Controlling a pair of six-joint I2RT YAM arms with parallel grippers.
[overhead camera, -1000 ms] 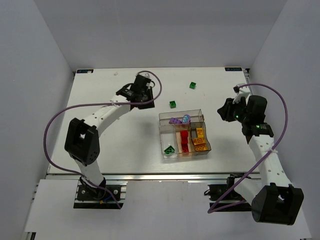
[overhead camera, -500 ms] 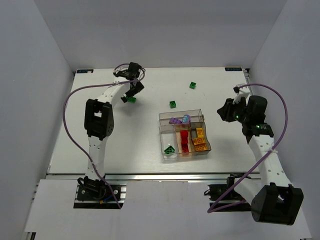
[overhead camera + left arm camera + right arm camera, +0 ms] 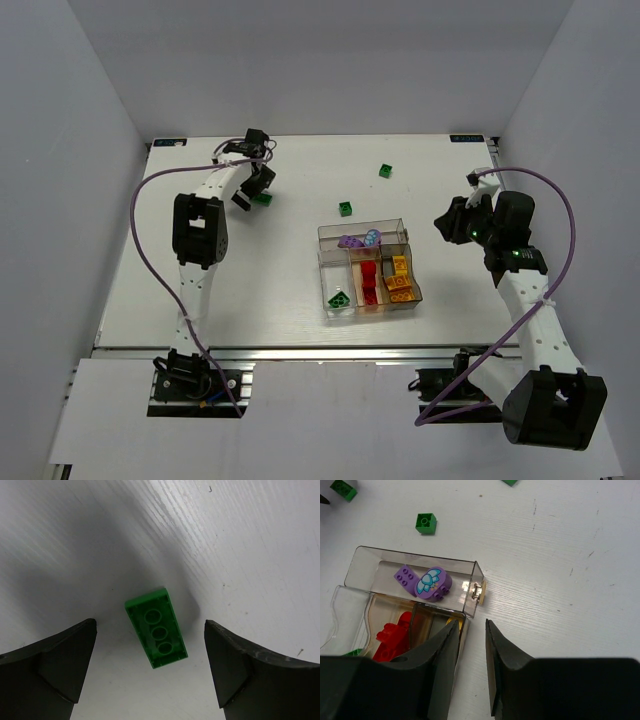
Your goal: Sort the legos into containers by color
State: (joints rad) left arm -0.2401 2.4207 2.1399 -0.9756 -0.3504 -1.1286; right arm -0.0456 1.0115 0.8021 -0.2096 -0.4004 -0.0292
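At the far left of the white bench (image 3: 200, 280), the left claw (image 3: 258, 192) hung with its jaws spread wide, holding nothing. A long green brick (image 3: 156, 627) lay flat on the bench between its two dark fingers (image 3: 55, 665), well apart from both. It was skewed to the line of the jaws and showed three round hollows along its face.

Further right, two small green bricks lay loose on the bench. One (image 3: 345, 208) sat just beyond the far edge of the tray (image 3: 322, 262), and the other (image 3: 385, 170) lay further back, near the far side.

The clear tray stood near the middle of the bench. Its wide far compartment held the lilac pieces (image 3: 427, 582). Of the three narrow near compartments, the left held a green brick (image 3: 338, 298), the middle held red bricks (image 3: 369, 281) and the right held yellow-orange bricks (image 3: 400, 280).

The right claw (image 3: 472, 625) hovered just beside the tray's far right corner. Its jaws stood only a narrow gap apart, with nothing between them.
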